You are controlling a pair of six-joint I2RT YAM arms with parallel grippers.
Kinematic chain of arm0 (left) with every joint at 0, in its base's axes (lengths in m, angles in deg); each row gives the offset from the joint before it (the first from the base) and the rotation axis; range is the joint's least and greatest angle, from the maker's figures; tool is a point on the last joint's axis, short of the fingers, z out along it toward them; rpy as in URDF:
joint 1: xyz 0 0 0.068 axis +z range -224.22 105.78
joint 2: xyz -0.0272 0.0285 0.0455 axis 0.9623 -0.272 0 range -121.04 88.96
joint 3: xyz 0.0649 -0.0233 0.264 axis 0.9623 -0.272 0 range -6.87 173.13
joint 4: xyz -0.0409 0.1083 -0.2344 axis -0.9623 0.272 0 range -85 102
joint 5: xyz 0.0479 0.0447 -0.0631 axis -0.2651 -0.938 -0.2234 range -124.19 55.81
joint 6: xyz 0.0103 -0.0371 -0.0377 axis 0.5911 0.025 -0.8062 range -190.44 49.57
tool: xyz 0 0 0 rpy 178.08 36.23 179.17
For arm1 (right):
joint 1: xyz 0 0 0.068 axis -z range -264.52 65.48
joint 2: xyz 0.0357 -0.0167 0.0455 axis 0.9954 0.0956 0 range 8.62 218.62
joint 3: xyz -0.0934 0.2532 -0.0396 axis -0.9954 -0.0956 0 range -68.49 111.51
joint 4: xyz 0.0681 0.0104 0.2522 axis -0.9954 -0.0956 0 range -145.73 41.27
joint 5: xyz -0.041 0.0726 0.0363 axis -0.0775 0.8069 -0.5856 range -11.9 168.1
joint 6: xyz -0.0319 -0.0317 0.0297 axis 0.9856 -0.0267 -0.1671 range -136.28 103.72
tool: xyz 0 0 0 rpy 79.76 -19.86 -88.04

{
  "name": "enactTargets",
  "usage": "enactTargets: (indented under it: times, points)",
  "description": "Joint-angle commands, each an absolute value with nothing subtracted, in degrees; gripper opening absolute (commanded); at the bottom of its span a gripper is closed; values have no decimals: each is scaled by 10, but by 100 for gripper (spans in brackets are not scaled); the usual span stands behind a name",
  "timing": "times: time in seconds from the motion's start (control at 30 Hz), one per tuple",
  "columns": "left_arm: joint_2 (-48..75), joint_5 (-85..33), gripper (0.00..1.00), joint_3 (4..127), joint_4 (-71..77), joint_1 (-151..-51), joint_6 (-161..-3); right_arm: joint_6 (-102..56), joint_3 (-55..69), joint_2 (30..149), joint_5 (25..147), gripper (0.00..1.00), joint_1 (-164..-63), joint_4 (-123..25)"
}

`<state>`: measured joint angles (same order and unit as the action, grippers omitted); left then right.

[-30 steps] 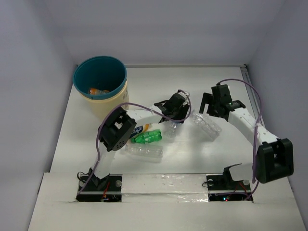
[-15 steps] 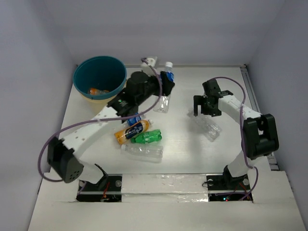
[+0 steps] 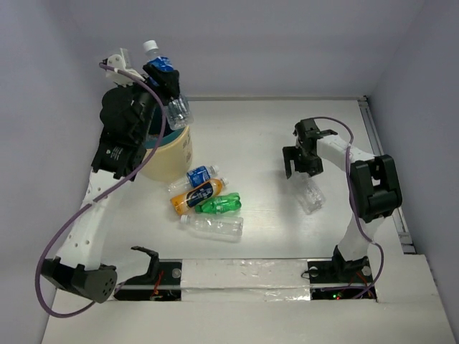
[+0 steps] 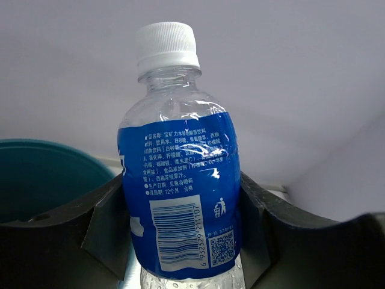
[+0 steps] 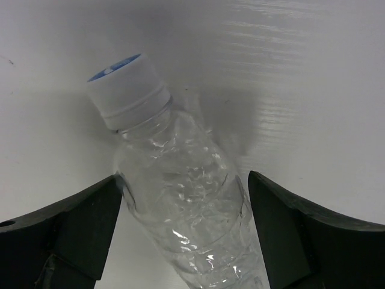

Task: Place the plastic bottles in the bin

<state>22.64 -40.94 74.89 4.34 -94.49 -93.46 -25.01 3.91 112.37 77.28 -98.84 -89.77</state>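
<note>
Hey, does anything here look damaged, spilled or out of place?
The clear plastic bottle between the fingers of the right pincer looks crumpled, its wall dented and creased, lying sideways on the white table. No spill shows. The blue-labelled plastic bottle in the left pincer looks intact.

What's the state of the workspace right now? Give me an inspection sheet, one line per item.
Surface: white table, nothing spilled.
Job's things: bin at far left, partly behind the left arm. Lying together mid-table: blue-labelled bottle, orange bottle, green bottle, clear bottle. The crinkled bottle lies alone to the right. The raised bottle, also blue-labelled, is upright in the air by the bin.
Clutter: nothing seen.
Grippers: left gripper shut on the raised bottle; right gripper shut on the crinkled bottle.
Cables: left purple cable and right purple cable loop loosely off the arms.
Surroundings: plain pale walls.
</note>
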Motion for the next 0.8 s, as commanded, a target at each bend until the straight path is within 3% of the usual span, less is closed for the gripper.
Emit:
enactTargets:
  times: [0.0,0.17,0.33,0.67,0.77]
  points:
    - [201,-410,45,754,64,-873,-940,-244,51,1132,804,88,-999,-898]
    - [203,-427,46,729,35,-825,-926,-263,18,1091,836,73,-999,-836]
    - [209,-476,46,708,-10,-819,-895,-287,-2,1025,861,66,-999,-806]
    - [177,-561,49,666,-76,-819,-885,-333,-24,836,960,64,-1066,-729]
    - [168,-579,56,662,-82,-819,-878,-363,2,802,975,64,-1123,-695]
